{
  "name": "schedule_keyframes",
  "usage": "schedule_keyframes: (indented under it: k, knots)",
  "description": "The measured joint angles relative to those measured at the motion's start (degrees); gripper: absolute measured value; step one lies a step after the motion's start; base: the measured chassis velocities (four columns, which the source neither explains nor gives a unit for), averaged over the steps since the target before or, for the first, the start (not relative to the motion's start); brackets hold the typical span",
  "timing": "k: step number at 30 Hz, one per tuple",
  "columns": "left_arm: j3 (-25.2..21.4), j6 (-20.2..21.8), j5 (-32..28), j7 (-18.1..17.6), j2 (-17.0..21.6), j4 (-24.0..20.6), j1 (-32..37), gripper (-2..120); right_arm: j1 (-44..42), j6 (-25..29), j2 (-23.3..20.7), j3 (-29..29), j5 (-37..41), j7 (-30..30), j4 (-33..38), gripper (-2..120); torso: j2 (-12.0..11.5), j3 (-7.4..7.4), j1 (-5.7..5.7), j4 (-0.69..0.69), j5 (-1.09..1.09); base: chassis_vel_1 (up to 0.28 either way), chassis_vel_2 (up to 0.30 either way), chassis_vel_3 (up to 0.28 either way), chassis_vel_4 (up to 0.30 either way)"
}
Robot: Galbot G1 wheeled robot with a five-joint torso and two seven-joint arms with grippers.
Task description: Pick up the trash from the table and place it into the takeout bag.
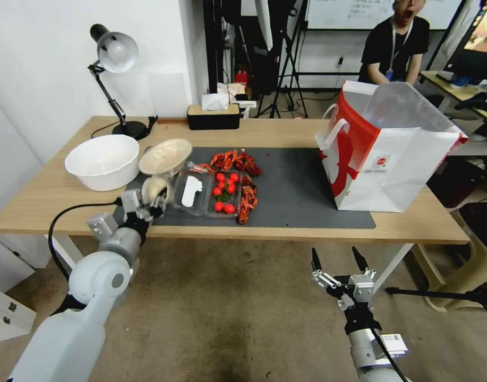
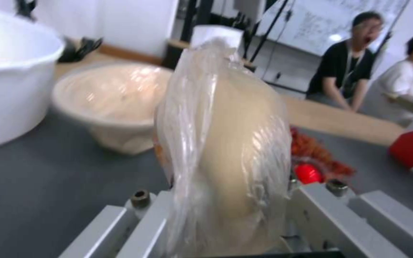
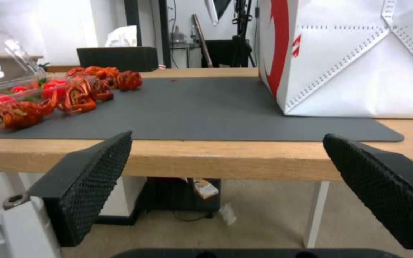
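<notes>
Your left gripper, at lower left of the head view, has its jaws pinched on the clear plastic bag with beige lump, at the near left edge of the mat beside the beige shallow bowl. Expect it to be light, soft and slippery; the film will likely slide, so grip through the lump, not loose plastic. The takeout bag stands open at right. Your right gripper waits just off the table's near edge, jaws spread.

White takeout bag with red panels, grey mat.
</notes>
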Motion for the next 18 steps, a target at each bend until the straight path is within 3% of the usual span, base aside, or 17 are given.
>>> schedule_keyframes:
  k: [5,9,18]
  knots:
    - [0.47,-0.05,-0.10,-0.09,0.82,0.10,-1.91,11,-0.08,-0.54,-0.17,0.26,-0.07,0.05,1.09,100,0.00,0.00,0.01,0.00,0.00,0.000,0.000,0.000,0.000]
    - [0.34,-1.05,4.41,-0.72,1.42,1.28,-2.63,11,-0.18,-0.93,-0.03,0.30,-0.35,0.08,1.76,100,0.00,0.00,0.00,0.01,-0.01,0.000,0.000,0.000,0.000]
    - [2.18,-4.68,1.56,1.43,1.47,1.94,-5.65,10,-0.26,-1.36,0.18,-0.17,-1.04,0.15,2.11,100,0.00,0.00,0.01,-0.01,-0.01,0.000,0.000,0.000,0.000]
